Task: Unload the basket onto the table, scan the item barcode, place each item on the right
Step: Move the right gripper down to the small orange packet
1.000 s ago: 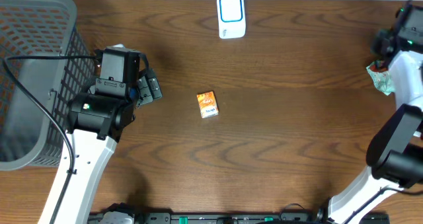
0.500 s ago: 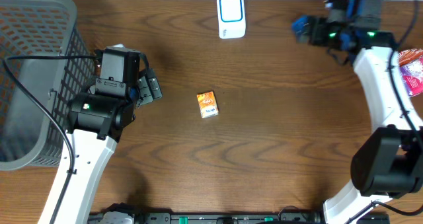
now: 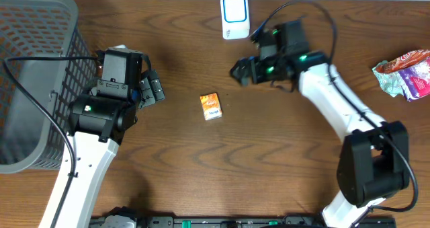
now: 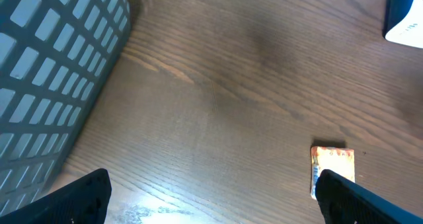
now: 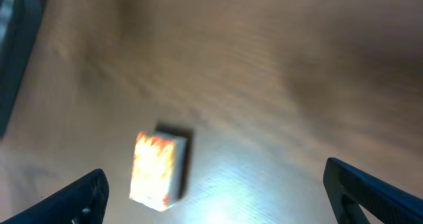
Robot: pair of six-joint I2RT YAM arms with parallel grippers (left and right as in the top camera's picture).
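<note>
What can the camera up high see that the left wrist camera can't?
Only the overhead camera shows both whole arms, the left arm and the right arm, and the crinkly snack packet at the far right. Only the left wrist camera shows its own open fingers up close, from behind. Both show the little orange box, the grey basket, the brown table and the white and blue scanner, though the wrist camera catches just a corner of it.
</note>
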